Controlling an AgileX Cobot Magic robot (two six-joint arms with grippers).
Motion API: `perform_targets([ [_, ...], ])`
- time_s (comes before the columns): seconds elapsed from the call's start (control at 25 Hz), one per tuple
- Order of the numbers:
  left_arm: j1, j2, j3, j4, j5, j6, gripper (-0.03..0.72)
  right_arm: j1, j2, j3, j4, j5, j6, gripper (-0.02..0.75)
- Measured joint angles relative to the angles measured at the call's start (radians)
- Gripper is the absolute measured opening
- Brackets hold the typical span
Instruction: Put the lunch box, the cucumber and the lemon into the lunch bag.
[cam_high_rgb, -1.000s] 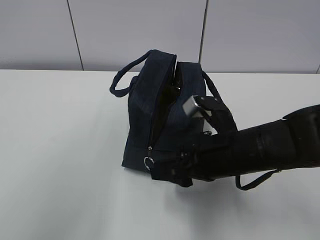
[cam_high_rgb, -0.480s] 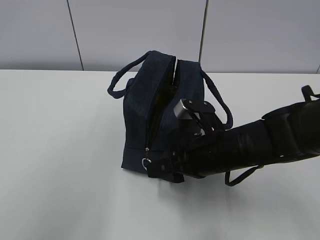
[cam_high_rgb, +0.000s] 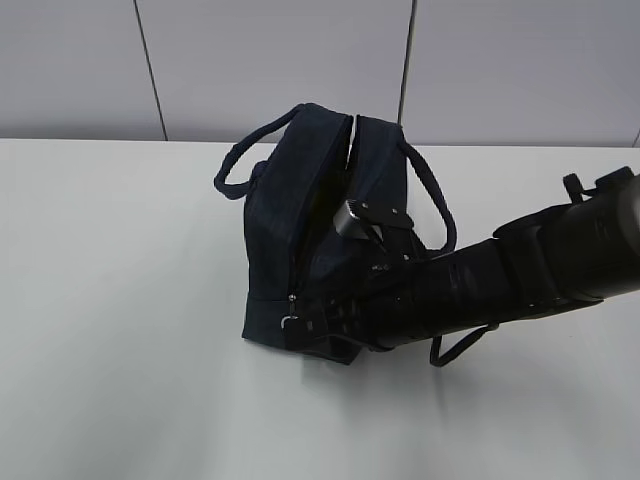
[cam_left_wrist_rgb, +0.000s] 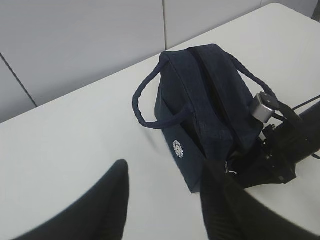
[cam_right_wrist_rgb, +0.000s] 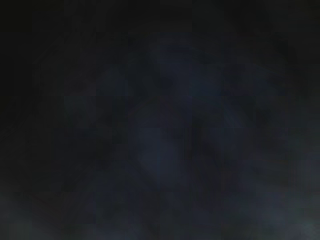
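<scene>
The dark navy lunch bag (cam_high_rgb: 285, 220) stands mid-table with both loop handles up and its top zipper slit slightly parted. In the left wrist view the lunch bag (cam_left_wrist_rgb: 200, 95) shows its round white logo (cam_left_wrist_rgb: 178, 148). My right arm (cam_high_rgb: 480, 290) reaches in from the right, and its front end is buried against the bag's near end by the ring pull (cam_high_rgb: 289, 321). Its jaws are hidden, and the right wrist view is all dark. My left gripper (cam_left_wrist_rgb: 165, 172) hovers open over bare table, left of the bag, with nothing in it. The lunch box, cucumber and lemon are out of view.
The white table (cam_high_rgb: 120, 300) spreads wide to the left and front of the bag. A grey panelled wall (cam_high_rgb: 270, 60) runs behind the far edge. A loose black cable loop (cam_high_rgb: 455, 345) hangs under the right arm.
My right arm has pushed left and deeper against the bag's near end. Its silver wrist block has moved left across the bag. The bag has nudged slightly left.
</scene>
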Motion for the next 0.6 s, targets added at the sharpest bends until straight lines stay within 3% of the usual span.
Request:
perform_targets([
  [0.6,0.000,0.000,0.000,0.002,0.002,0.000,0.322,0.004,0.075,-0.073,0.000,0.009,0.052,0.282],
])
